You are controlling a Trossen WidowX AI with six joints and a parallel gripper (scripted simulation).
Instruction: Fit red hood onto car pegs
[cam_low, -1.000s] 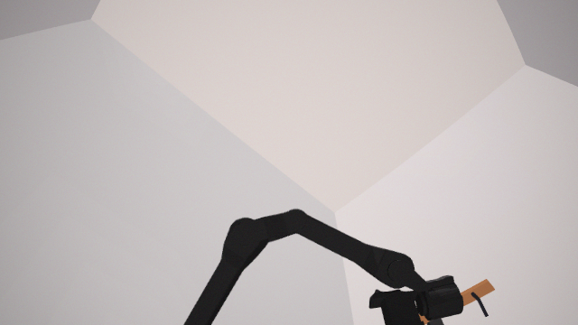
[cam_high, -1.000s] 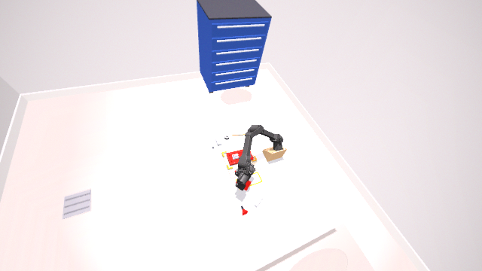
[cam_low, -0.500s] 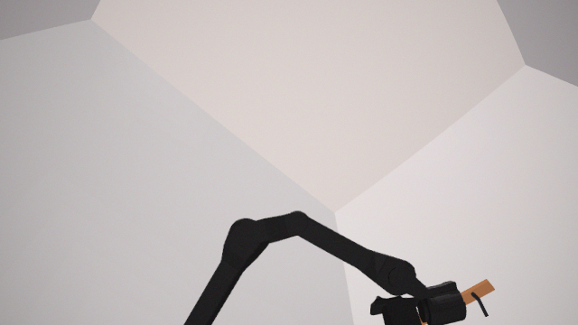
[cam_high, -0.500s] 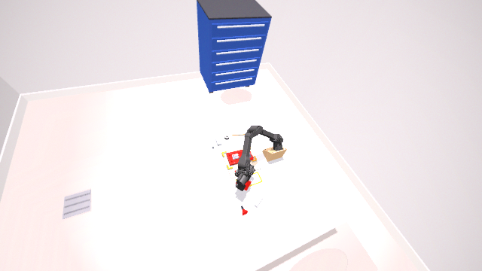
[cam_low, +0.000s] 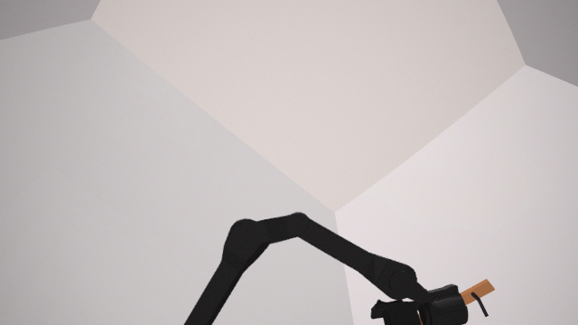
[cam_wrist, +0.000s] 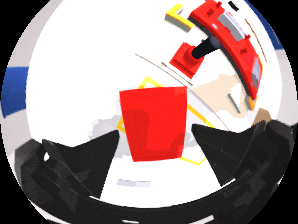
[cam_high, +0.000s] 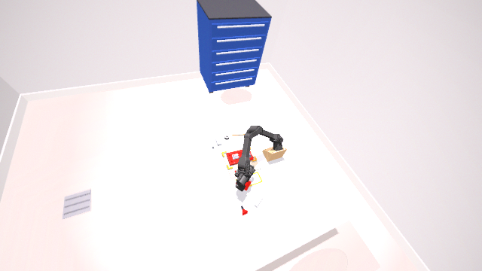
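Gripper [cam_high: 245, 184] [cam_wrist: 156, 131] is spread about as wide as it goes, nothing in its grip. In the wrist view the red hood [cam_wrist: 155, 124] sits between the two fingertips with a gap showing on each side, so we'd call it lined up but not grabbed. It's over a yellow outline [cam_high: 257, 178] [cam_wrist: 148, 81] on the white table, and the top view mostly hides it under the arm [cam_high: 246, 148] [cam_low: 334, 244].

Further out, the red chassis [cam_high: 231, 159] [cam_wrist: 225, 30] has its grey block on board, yellow corner pieces [cam_high: 229, 167] [cam_wrist: 178, 19] near it, and no hood on top. A red piece with a black post [cam_wrist: 188, 59] stands between hood and chassis.

So progress-wise we're at the pre-grasp, if we're judging right: close, lift, carry over, get four holes onto four pegs, let go, back off. All of that is left.

Surface is so bright that edges wash out. Around it, plain pale walls, plus a blue drawer cabinet [cam_high: 237, 49] with a dark top.
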